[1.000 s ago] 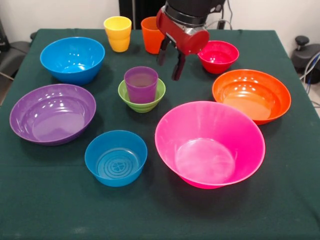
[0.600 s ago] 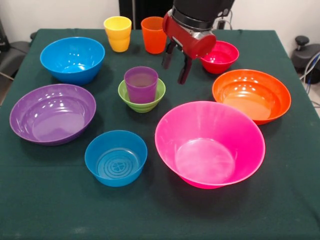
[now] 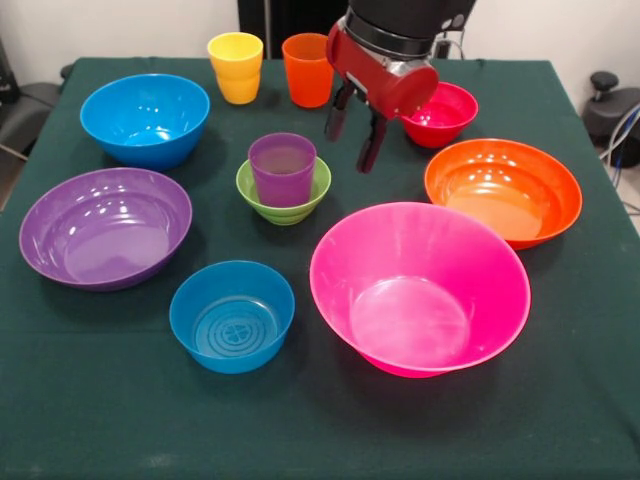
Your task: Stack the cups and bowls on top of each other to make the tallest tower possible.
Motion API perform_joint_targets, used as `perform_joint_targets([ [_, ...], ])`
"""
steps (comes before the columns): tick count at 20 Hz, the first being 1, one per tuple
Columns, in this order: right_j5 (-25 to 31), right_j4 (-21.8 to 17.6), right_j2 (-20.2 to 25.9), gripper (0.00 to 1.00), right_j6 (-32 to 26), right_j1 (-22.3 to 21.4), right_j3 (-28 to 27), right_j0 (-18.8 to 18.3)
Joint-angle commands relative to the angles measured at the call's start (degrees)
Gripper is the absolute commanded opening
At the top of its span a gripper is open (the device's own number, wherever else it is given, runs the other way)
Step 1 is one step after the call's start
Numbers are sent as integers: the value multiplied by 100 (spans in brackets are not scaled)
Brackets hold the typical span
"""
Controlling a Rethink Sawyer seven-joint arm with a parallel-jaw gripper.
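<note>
Tower (image 3: 284, 180) — purple cup (image 3: 283, 166) nested in green bowl (image 3: 284, 196), mid-table (image 3: 90, 400) | gripper (image 3: 353, 135) released, empty, beside red bowl (image 3: 440, 112) | yellow cup (image 3: 236, 66), orange cup (image 3: 306, 68) unstacked

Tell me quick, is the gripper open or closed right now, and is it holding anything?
Gripper: open and empty, its two black fingers spread apart above the dark green tablecloth, beside the small glossy red plastic bowl.
</note>
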Motion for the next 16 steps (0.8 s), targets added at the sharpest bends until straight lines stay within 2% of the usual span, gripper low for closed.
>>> perform_joint_targets([
  [1, 720, 206, 251, 100, 859, 237, -413, 16],
  [4, 626, 216, 347, 100, 689, 239, -453, -31],
  [12, 940, 284, 368, 100, 622, 330, -810, 47],
  [16, 900, 297, 332, 100, 696, 582, -1104, 99],
])
